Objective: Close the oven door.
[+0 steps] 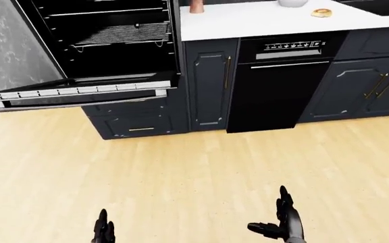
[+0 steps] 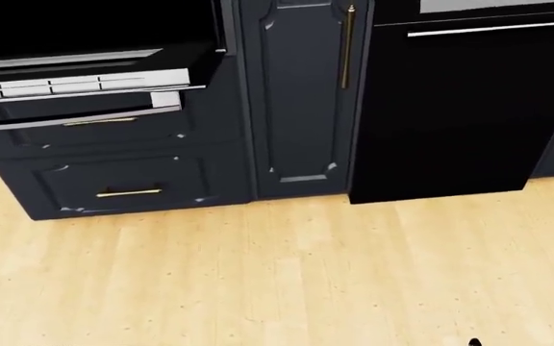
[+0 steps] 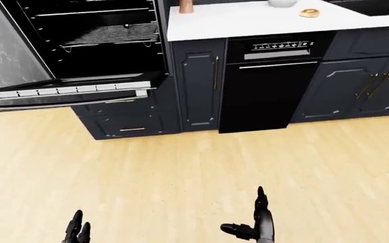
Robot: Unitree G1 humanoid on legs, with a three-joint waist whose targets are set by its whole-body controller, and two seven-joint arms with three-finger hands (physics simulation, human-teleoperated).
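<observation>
The oven (image 1: 106, 35) is built into dark cabinets at the upper left of the left-eye view, with wire racks showing inside. Its door (image 1: 79, 92) hangs open, lying flat and level, with the steel handle edge toward me. The door edge also shows in the head view (image 2: 75, 83). My left hand (image 1: 104, 230) is low at the bottom left, fingers open and empty. My right hand (image 1: 282, 223) is at the bottom right, fingers spread and empty. Both hands are far below the door, over the wood floor.
A black dishwasher (image 1: 276, 86) stands right of a narrow cabinet (image 1: 210, 83). Drawers (image 2: 113, 180) sit under the oven. A white counter (image 1: 262, 20) carries a copper cylinder (image 1: 196, 6), a pale bowl (image 1: 292, 2) and a bagel (image 1: 321, 13). Light wood floor (image 1: 195, 172) lies between me and the cabinets.
</observation>
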